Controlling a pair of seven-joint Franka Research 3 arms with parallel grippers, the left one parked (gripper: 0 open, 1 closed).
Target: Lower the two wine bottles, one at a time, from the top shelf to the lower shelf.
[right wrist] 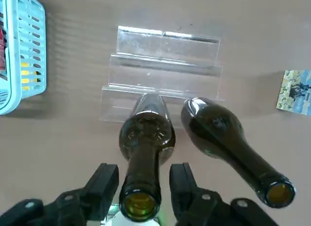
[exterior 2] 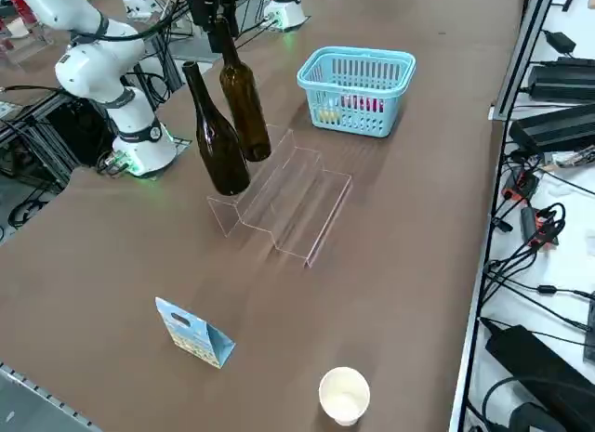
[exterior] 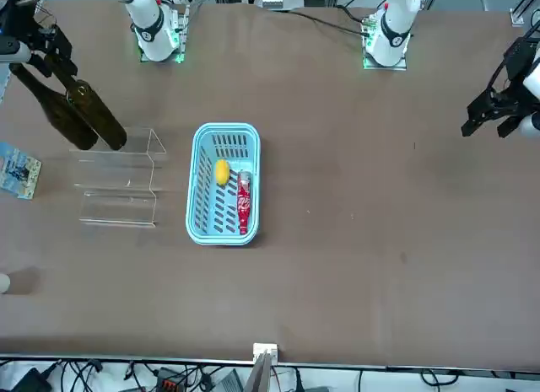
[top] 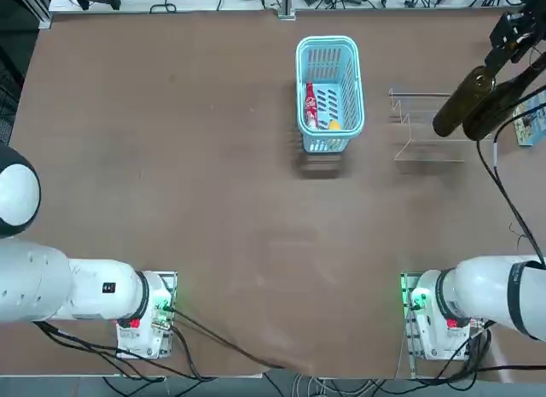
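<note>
Right pincer (right wrist: 144,176), nearest the wrist camera, is hanging over the acrylic stand (exterior 2: 288,204) with its fingers (right wrist: 104,180) standing apart on either side of the neck of one wine bottle (right wrist: 146,133); a slim gap is showing on each side, so nothing is being gripped. The brown surface (exterior 2: 418,265) is carrying everything. The working right arm (exterior 2: 88,46) is reaching from its base toward the stand. The stand is sitting near the robot's right edge of the surface, its top shelf (right wrist: 116,109) facing the robot and its lower shelf (right wrist: 194,73) stepping away beyond it. The light-blue basket (exterior 2: 372,116) is standing well apart from the stand, toward the middle of the surface. Both wine bottles are standing upright, just beside each other, on the top shelf; the second wine bottle (right wrist: 218,131) is standing on the side nearer a small printed card (exterior 2: 195,334). A paper cup (exterior 2: 344,395) is resting near that card. A red bottle (exterior: 244,202) and a yellow item (exterior: 222,171) are lying inside the basket.
</note>
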